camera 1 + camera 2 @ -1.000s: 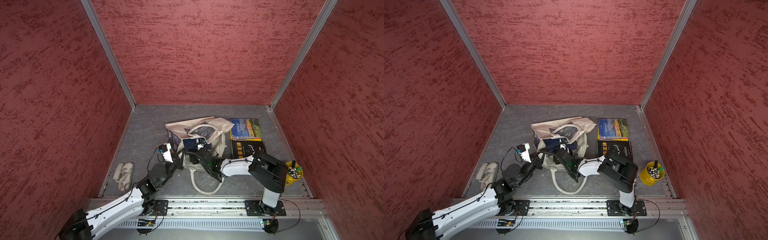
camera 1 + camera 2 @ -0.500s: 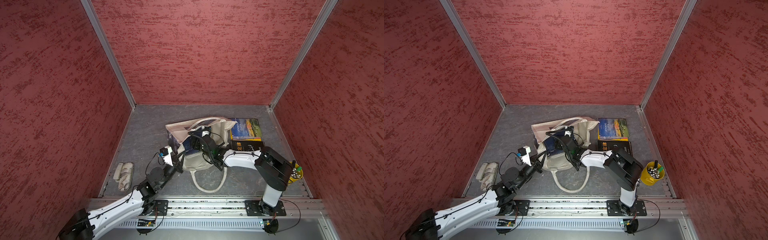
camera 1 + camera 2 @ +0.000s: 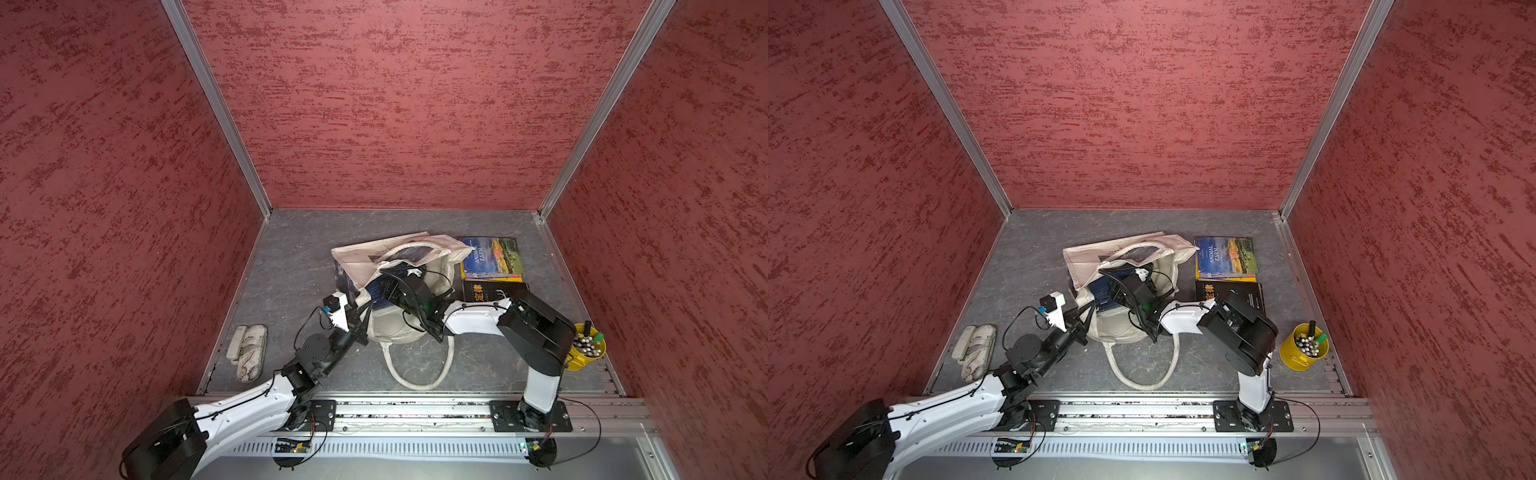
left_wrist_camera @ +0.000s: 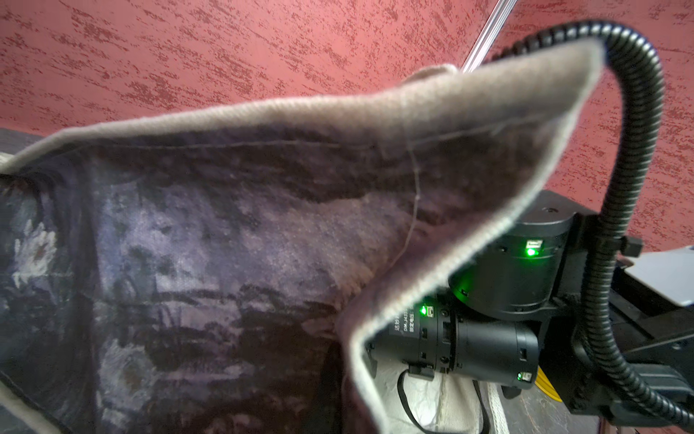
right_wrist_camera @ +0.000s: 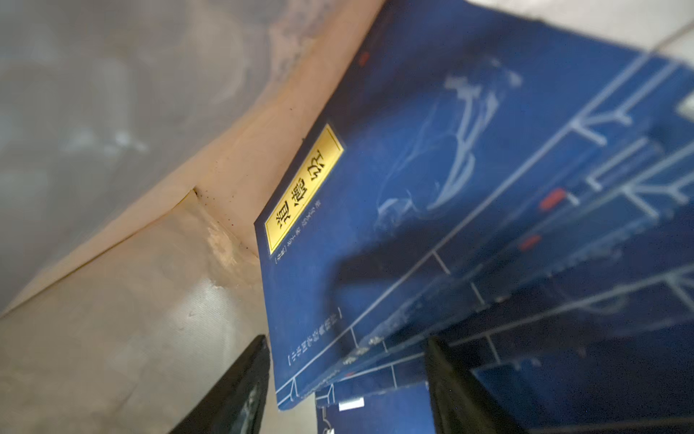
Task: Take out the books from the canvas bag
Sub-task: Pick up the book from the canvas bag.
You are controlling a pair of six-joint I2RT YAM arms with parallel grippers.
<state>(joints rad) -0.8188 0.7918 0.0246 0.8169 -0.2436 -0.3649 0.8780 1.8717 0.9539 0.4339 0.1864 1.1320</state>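
Note:
The cream canvas bag lies on its side mid-table, its mouth facing the arms. My left gripper is shut on the bag's near rim and holds it up; in the left wrist view the printed cloth hides the jaws. My right gripper is inside the mouth. Its open fingers straddle the edge of the navy books, which carry a yellow label. Two books lie outside: a landscape-cover one and a black one.
A yellow bucket of pens stands at the near right by the right arm's elbow. A patterned case and a white bar lie at the near left. The bag's handle loop trails toward the front rail. Red walls enclose the table.
My right arm has pushed forward from the bag's near side into its mouth. The bag's upper rim has risen. The left arm has shifted slightly, still holding the rim.

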